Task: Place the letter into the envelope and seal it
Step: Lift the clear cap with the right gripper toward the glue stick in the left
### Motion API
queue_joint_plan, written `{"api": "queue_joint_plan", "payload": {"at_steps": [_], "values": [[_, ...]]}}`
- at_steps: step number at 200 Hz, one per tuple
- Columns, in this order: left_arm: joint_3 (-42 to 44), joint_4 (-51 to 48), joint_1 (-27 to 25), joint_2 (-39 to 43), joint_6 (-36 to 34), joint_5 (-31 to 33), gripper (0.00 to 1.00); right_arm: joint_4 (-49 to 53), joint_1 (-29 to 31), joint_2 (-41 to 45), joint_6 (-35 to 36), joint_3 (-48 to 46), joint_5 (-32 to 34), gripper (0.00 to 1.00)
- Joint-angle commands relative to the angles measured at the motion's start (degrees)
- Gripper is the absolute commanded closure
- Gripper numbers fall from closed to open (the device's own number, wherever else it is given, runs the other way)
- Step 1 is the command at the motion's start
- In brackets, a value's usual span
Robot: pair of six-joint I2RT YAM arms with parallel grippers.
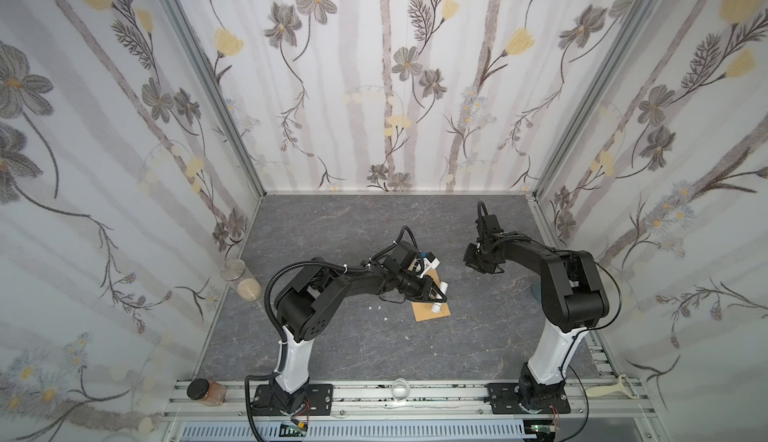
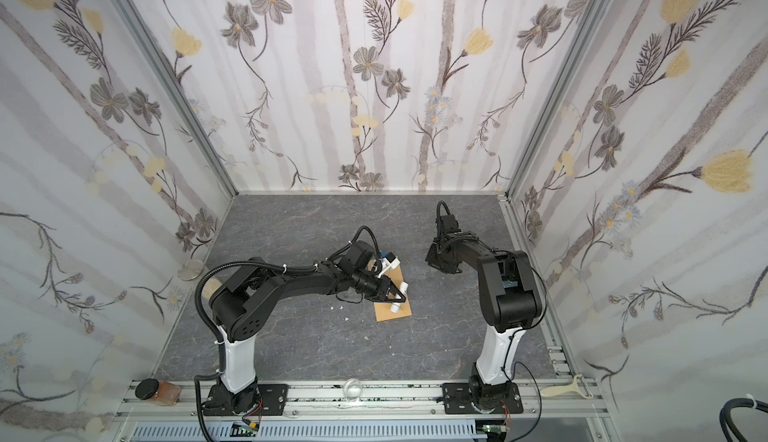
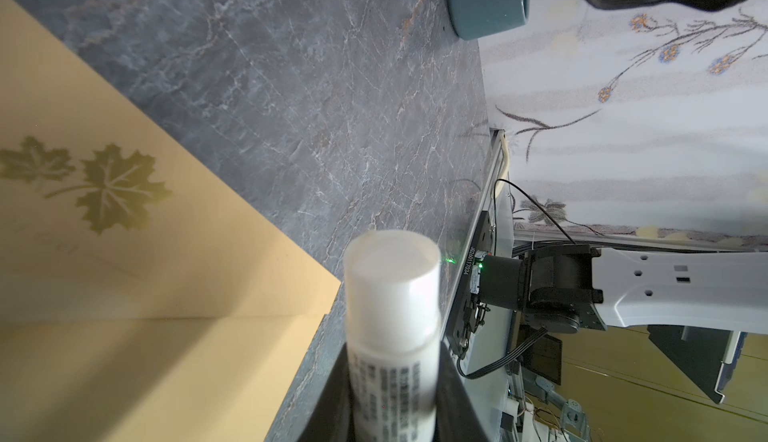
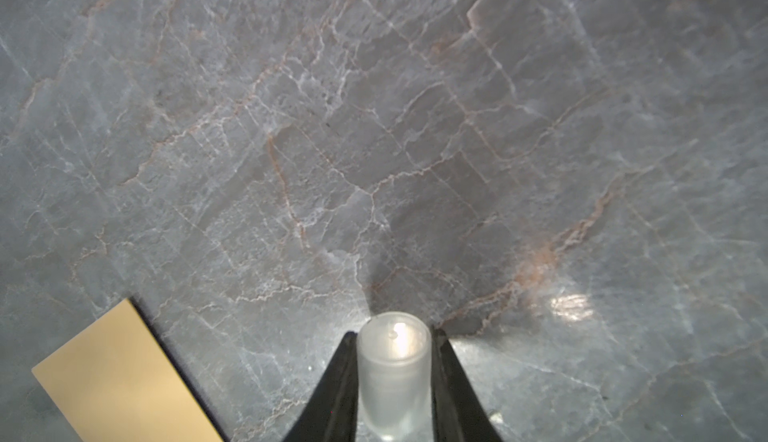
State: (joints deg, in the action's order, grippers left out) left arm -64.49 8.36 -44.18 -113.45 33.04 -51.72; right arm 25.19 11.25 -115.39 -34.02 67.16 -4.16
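In both top views the tan kraft envelope (image 1: 432, 315) (image 2: 392, 315) lies flat on the grey, white-veined marble-look table (image 1: 353, 253), near its middle. The left gripper (image 1: 439, 296) (image 2: 400, 296) reaches over the envelope. Its black fingers are closed across the middle of a white glue stick (image 1: 436, 307) (image 2: 395, 306), and both ends of the tube stick out above the paper. The right gripper (image 1: 473, 267) hangs apart from the envelope, towards the right arm's side. From up here its grip cannot be made out. A few white crumbs (image 1: 380, 308) lie on the table just beside the envelope, on the left arm's side.

In the left wrist view the glue stick (image 3: 392, 294) is a smooth white cylinder with small grey print. It is pinched between two matte black fingers (image 3: 451, 398) and ends in a flat round face. The envelope (image 3: 124, 253) fills the space beside it. Its paper is smooth, with one straight crease and a faint olive maple-leaf print. A round teal bowl (image 3: 490, 0) sits well beyond the envelope, at the edge of the table (image 3: 311, 87).

In the right wrist view the right gripper (image 4: 395, 332) holds a frosted, translucent cylindrical cap (image 4: 392, 373), with a tapered black finger pressed to each side. One square corner of the envelope (image 4: 112, 377) shows off to one side, clear of the cap.
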Motion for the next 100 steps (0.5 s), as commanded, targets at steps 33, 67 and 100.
{"api": "queue_joint_plan", "payload": {"at_steps": [33,67,100], "values": [[-5.01,1.32,-0.67,-3.93,2.04,-3.00,1.00,-1.52,0.35,5.43,0.04,-0.39,-1.39,0.72],[-9.15,6.84,-1.48,-7.96,7.08,-4.01,1.00,-2.87,1.01,9.26,-0.71,-2.29,-3.40,0.72],[-11.76,13.01,-1.43,-11.03,12.61,-4.87,1.00,-5.55,1.75,12.03,-2.27,-5.46,-5.62,0.72]]}}
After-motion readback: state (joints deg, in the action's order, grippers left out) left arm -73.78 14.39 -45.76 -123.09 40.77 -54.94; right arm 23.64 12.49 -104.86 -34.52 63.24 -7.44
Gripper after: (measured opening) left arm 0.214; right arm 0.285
